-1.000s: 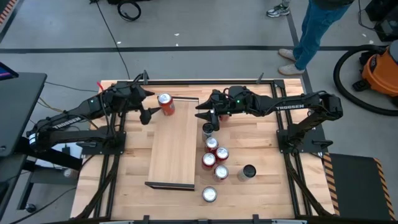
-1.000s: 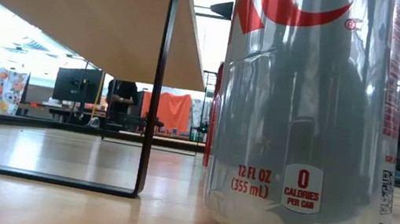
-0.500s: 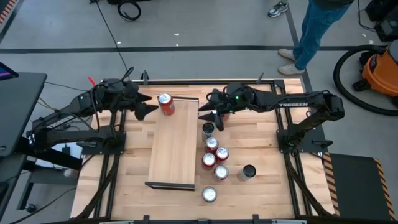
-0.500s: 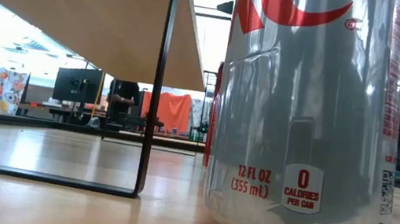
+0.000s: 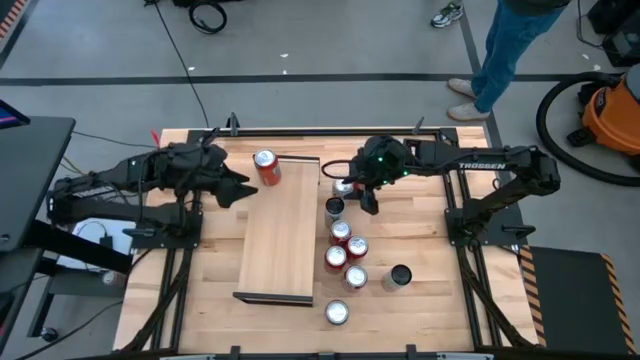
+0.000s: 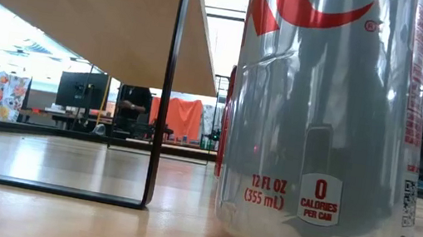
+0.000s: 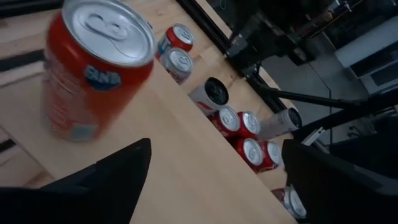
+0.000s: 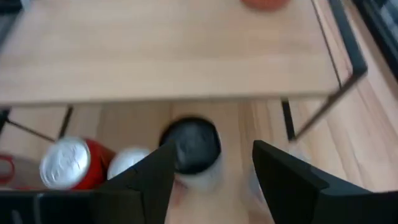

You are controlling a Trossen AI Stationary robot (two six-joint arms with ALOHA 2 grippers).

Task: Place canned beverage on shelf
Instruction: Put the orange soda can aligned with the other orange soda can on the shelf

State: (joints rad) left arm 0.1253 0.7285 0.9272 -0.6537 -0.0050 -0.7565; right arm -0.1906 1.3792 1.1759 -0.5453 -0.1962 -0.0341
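Note:
The pale wooden shelf (image 5: 283, 235) stands on the table; the low view shows its underside (image 6: 69, 5) on thin dark legs. An orange can (image 5: 266, 166) stands upright on the shelf's far left corner and also shows in the left wrist view (image 7: 93, 68). My left gripper (image 5: 236, 190) (image 7: 217, 186) is open and empty, just left of the can. My right gripper (image 5: 366, 197) (image 8: 214, 180) is open, pointing down over a dark-topped can (image 8: 193, 146) (image 5: 335, 207) that stands on the table right of the shelf. It holds nothing.
Several red and silver cans (image 5: 345, 255) stand in a cluster right of the shelf, one silver can (image 5: 337, 312) nearer the front edge, a dark can (image 5: 398, 276) farther right. A silver can (image 6: 319, 126) fills the low view. A person's legs (image 5: 510, 45) stand beyond the table.
My right gripper has swung from lying level beside the shelf's far right corner to pointing down over the cans right of the shelf. My left gripper has drawn back a little from the orange can, which stays upright on the shelf.

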